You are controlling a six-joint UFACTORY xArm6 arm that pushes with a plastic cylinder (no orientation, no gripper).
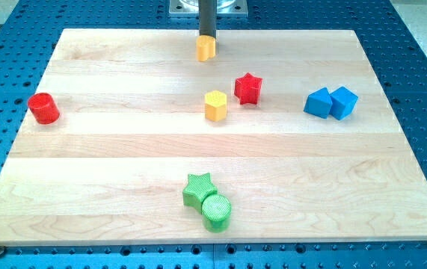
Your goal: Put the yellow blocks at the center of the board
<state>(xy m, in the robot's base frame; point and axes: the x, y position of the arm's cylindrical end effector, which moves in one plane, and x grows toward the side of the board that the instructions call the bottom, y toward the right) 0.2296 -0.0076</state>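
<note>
A small yellow block sits near the board's top edge, in the middle. My tip stands right behind it, at its top side, touching or nearly touching it. A second yellow block, a hexagon, lies near the board's middle, slightly above center. A red star lies just to its upper right, close but apart.
A red cylinder is at the view's left edge of the wooden board. Two blue blocks touch each other at the right. A green star and a green cylinder touch at the bottom middle.
</note>
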